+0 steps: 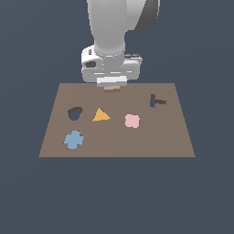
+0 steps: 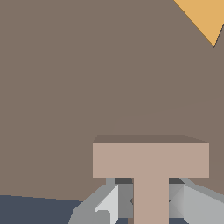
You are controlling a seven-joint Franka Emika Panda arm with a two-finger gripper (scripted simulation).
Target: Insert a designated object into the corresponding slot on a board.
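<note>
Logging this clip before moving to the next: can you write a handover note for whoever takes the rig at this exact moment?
Gripper: jaws shut on the T-shaped tan piece, at the far edge of the board, near its middle.
Slot: the dark T-shaped cut-out toward the exterior view's right, unfilled.
Heart cut-out is also unfilled; orange triangle, pink clover and blue cross are seated.
Done: piece grasped.
Left: carry it toward the exterior view's right over the slot, align it, insert, release.
</note>
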